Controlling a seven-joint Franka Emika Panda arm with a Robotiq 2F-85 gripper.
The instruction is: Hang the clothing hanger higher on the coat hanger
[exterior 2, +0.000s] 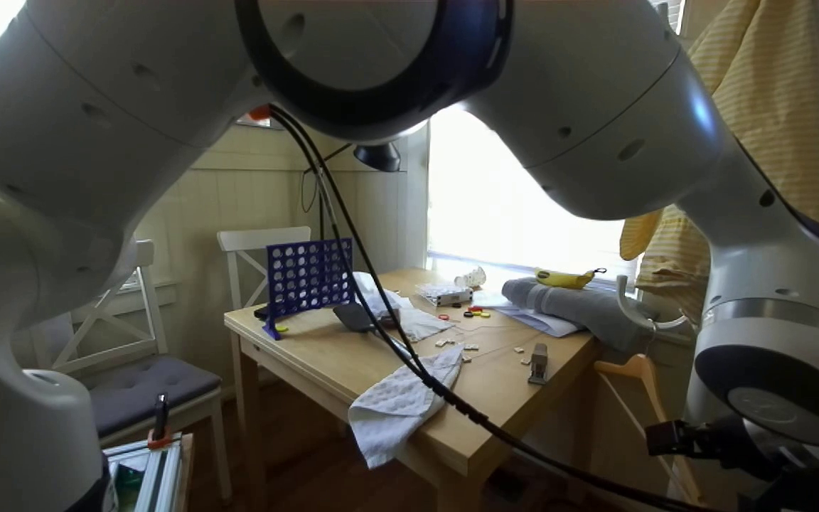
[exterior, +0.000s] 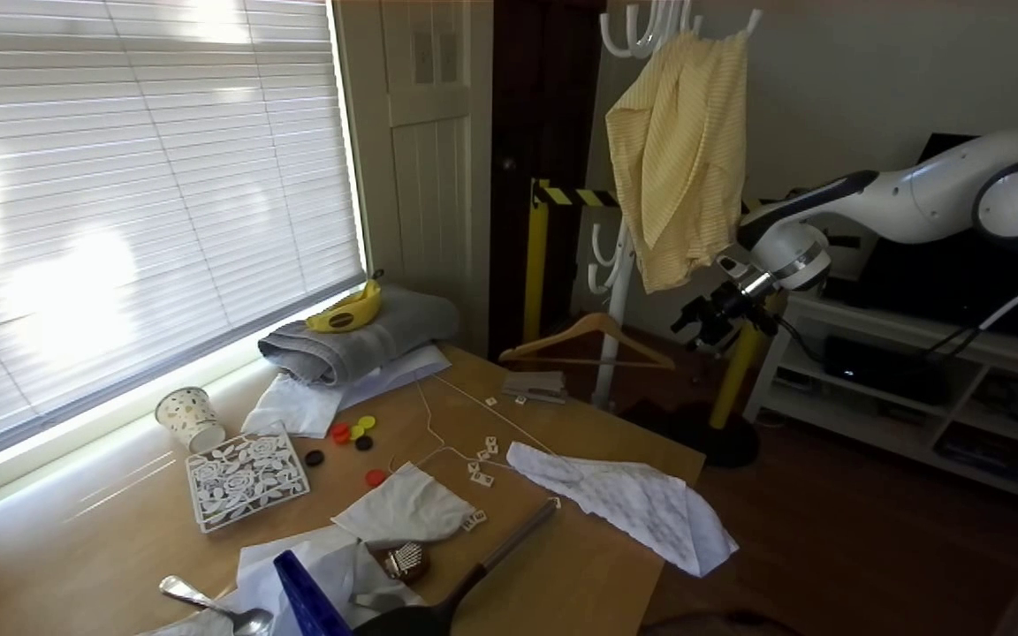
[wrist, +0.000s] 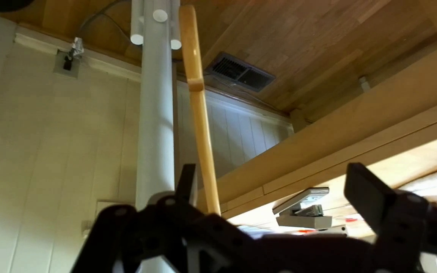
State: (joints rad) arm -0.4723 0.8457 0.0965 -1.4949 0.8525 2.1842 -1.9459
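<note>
Okay, so we have the wooden clothes hanger down low by the white coat stand, right alongside the pole and just under a curved lower hook; its own hook is too thin for us to say how it sits. We mark the hand as unclenched, fingers spread wide, near one end of the hanger. In the wrist view the wood runs down close to one finger; touching or apart, we can't tell. Higher up, a yellow striped cloth drapes off the stand's upper hooks. Behind it we get a yellow post with striped barrier tape. Next to the stand, the worktop holds a grey towel under a banana-shaped pouch, a tipped paper cup, a white floral trivet, scattered letter tiles, a spoon and a spatula. White cloth hangs over its edge. In an exterior view we also note a blue Connect Four grid standing on the same worktop.
</note>
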